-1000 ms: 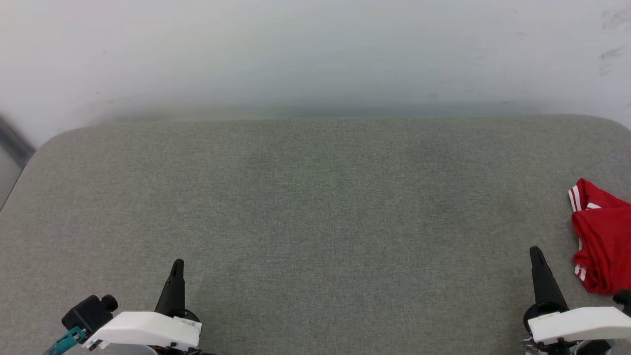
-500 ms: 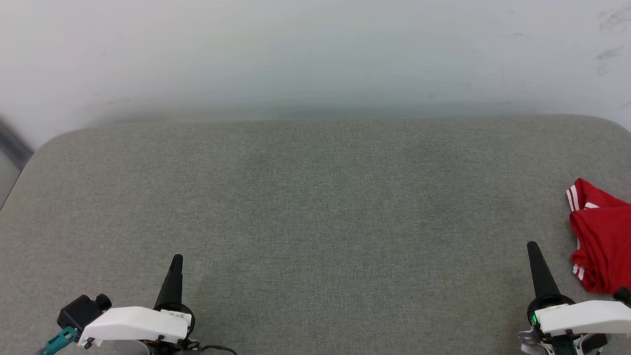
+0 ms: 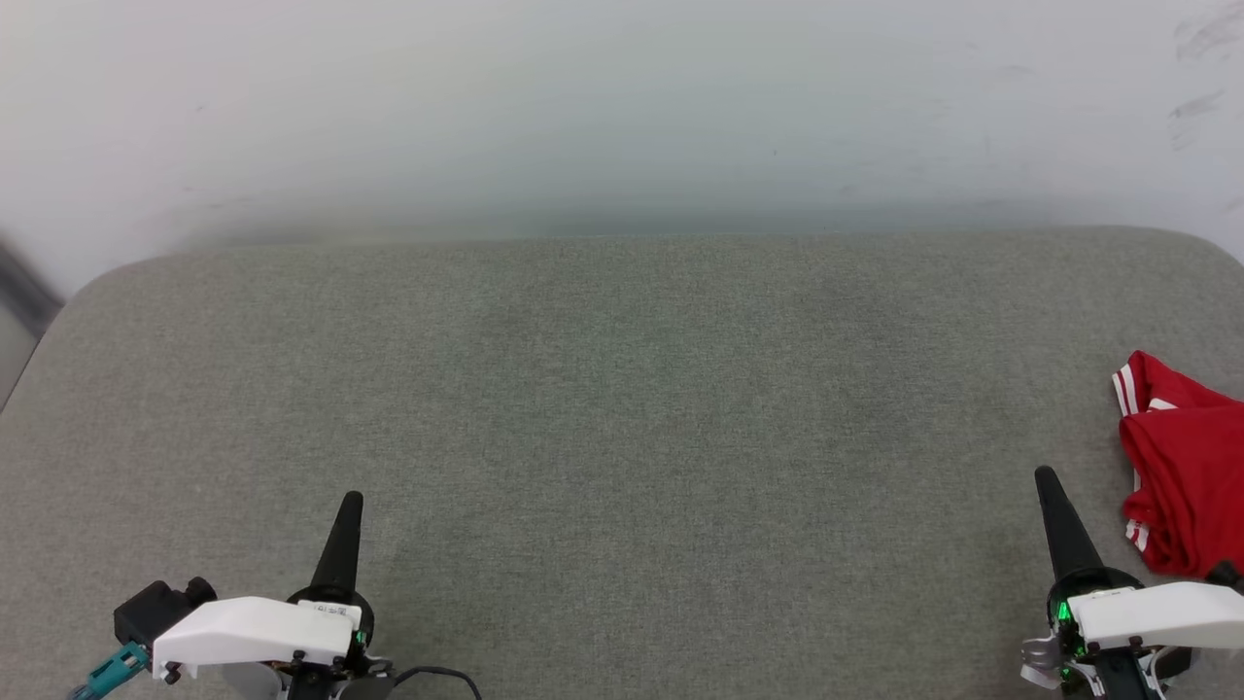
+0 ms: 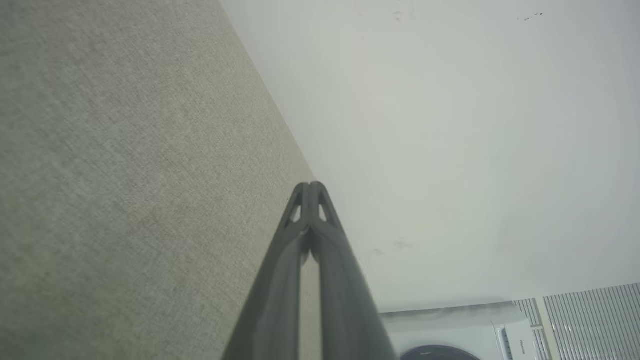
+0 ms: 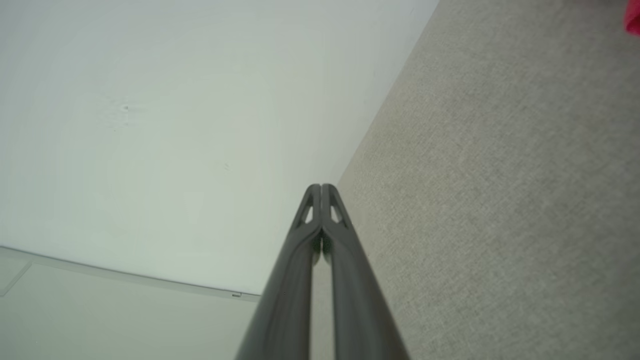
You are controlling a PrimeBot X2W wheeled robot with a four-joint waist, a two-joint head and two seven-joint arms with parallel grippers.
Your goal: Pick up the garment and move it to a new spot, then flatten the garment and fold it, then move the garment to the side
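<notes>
**Left gripper and right gripper inch forward; one garment lies at the side**

Both dark tips stand a little higher in the head view than a second ago, while the folded red T-shirt sits where it was, allowing for a slight drift of the camera. Two grippers are in view, one at each lower corner, both pointing up the frame over a single grey fabric surface.

Each claw is pinched narrow with nothing between its prongs. In the left wrist view the two fingers meet at the tip. In the right wrist view the other pair meets the same way.

The one garment lies folded at the surface's right edge, partly cut off by the frame, with white stripes showing along two of its folds. It lies near the right gripper, on its outer side, and the fingers do not touch it. A sliver of red shows in the right wrist view's top corner.

One pale wall rises behind the surface. One white appliance stands low in the left wrist view.
</notes>
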